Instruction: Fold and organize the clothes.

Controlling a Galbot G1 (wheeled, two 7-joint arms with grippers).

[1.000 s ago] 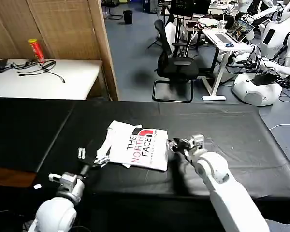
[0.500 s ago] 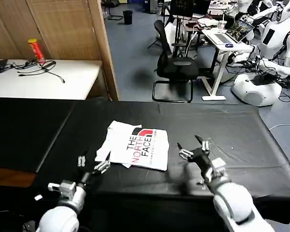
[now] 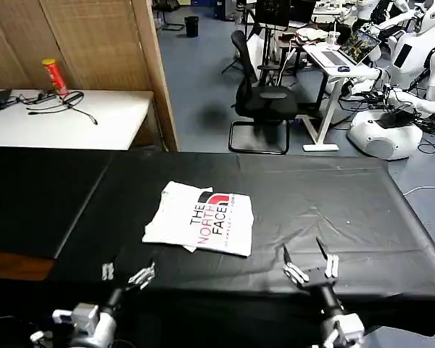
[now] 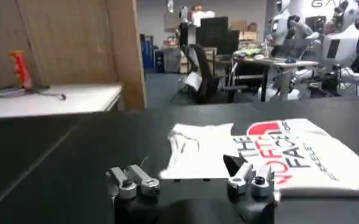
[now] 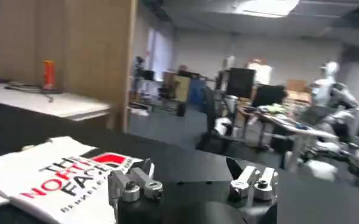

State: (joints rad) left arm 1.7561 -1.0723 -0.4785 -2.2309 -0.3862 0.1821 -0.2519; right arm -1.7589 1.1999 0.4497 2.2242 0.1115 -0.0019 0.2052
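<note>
The folded T-shirt (image 3: 200, 219) lies logo-up on the black surface (image 3: 333, 210) — apparently flat but uneven — while the left gripper (image 3: 123, 272) and right gripper (image 3: 309, 264) hover near its front edge, fingers spread, grasping nothing.

Right gripper (image 5: 191, 185): jaws spread, empty, above black table (image 5: 185, 171). Folded white T-shirt (image 5: 51, 173) lies beside it, logo up.

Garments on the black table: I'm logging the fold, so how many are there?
1: a folded white cotton T-shirt with black and red lettering lies mid-table, between and beyond the open left gripper and open right gripper.
</note>
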